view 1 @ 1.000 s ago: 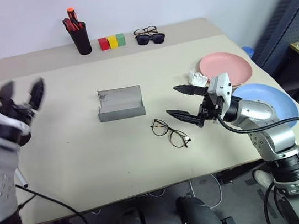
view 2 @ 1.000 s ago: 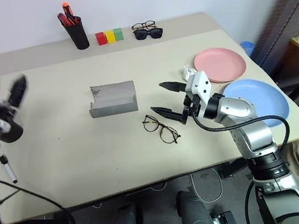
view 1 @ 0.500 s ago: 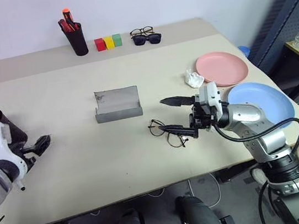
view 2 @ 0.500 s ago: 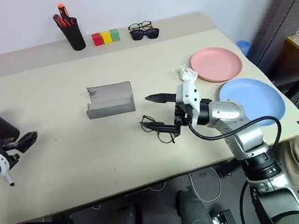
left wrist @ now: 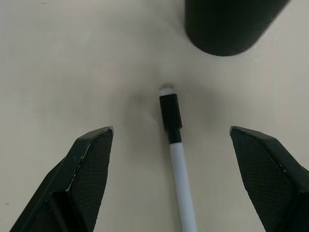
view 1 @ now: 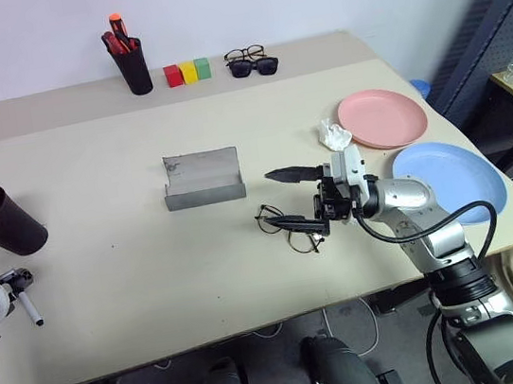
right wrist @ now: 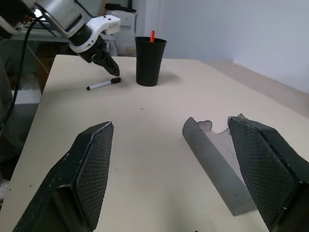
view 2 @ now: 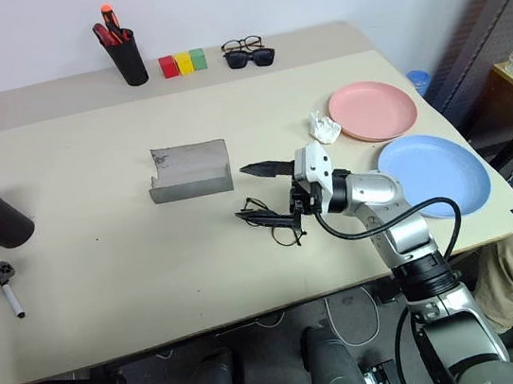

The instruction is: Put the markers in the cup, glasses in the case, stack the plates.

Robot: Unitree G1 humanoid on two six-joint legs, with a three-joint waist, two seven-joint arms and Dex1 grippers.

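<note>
Marker (left wrist: 176,164) cut off between open jaws

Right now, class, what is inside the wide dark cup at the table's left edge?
A red marker tip pokes up above the rim of the cup. The cup's dark wall hides the rest of the marker and anything lower inside.
</note>
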